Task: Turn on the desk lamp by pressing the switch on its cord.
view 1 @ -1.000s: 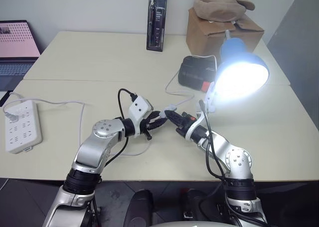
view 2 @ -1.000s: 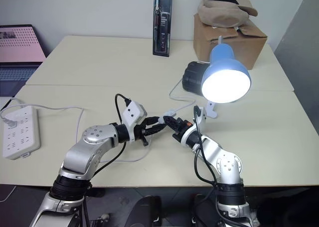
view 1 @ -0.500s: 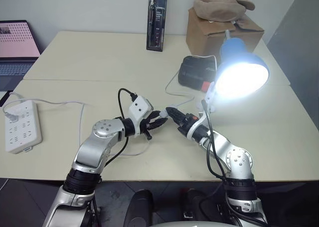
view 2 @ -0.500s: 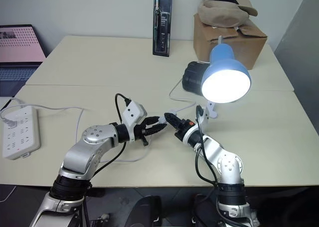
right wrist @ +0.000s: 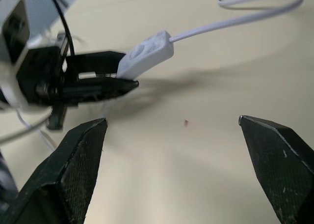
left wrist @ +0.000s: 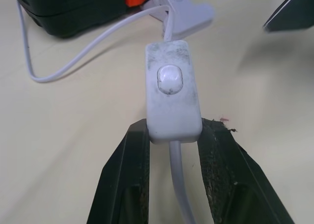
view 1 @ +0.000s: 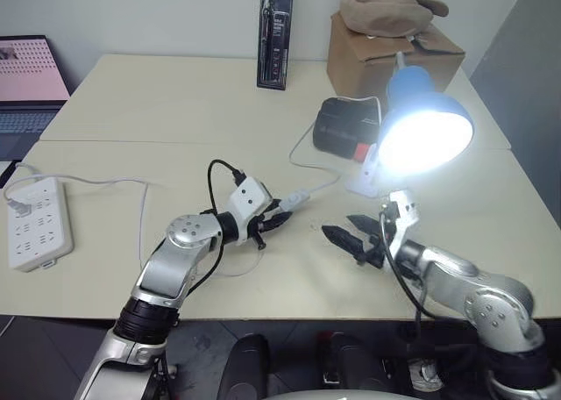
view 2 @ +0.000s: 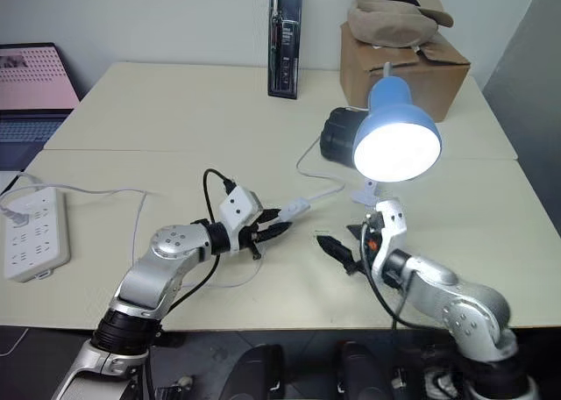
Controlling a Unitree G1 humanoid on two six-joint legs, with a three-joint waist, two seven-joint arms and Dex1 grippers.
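Observation:
The desk lamp (view 1: 425, 124) has a sky-blue dome shade and its bulb glows bright; its white clip base (view 1: 366, 182) rests on the table. The thin white cord (view 1: 320, 188) runs from behind the black box to the small white switch (left wrist: 171, 91), which sits just above the table. My left gripper (left wrist: 172, 130) is shut on the near end of the switch, one black finger on each side, with the rocker button facing up. To the right of the switch, my right gripper (view 1: 344, 229) hangs open and apart from it, holding nothing, fingers pointing toward the switch (right wrist: 145, 53).
A white power strip (view 1: 35, 220) lies at the table's left edge. A black box (view 1: 346, 124) sits behind the lamp, a cardboard box (view 1: 390, 53) with a cloth on top at the back right, and a tall black package (view 1: 276, 32) at the back. A laptop (view 1: 31, 71) stands far left.
My right gripper has left the switch, drawn back to the right and toward me, rolled over, and gone from shut to open. The left gripper keeps its hold. The lamp stays lit.

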